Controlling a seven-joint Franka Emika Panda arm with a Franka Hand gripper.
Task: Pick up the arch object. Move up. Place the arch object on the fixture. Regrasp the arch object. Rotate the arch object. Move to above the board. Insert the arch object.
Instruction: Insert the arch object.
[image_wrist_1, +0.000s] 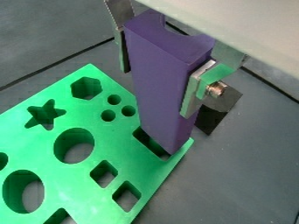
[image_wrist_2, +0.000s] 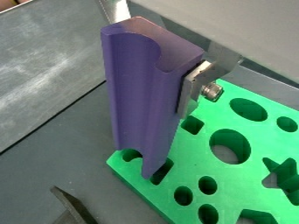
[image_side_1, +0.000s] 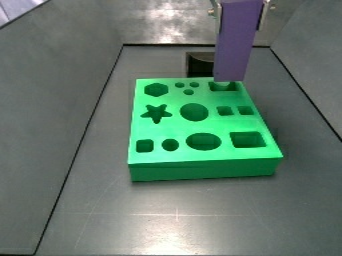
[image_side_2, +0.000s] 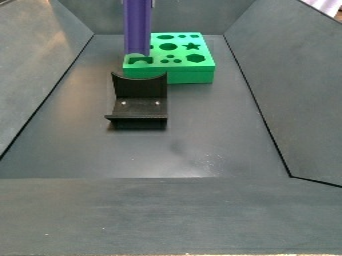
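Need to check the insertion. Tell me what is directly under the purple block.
The gripper holds the purple block upright over the green board. Its lower end meets a dark cutout at the board's edge. The block covers most of that cutout, so depth inside cannot be seen.

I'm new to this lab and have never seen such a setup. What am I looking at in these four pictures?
A single robot arm works over a dark floor. Two pictures come from cameras on its wrist, two from cameras beside the table. Its gripper is at the board's edge, its fingers clamping the arch object, a tall purple block held upright. The block's lower end sits at a cutout in the board, a green slab with shaped holes. Beside the board stands the fixture, a black holder.
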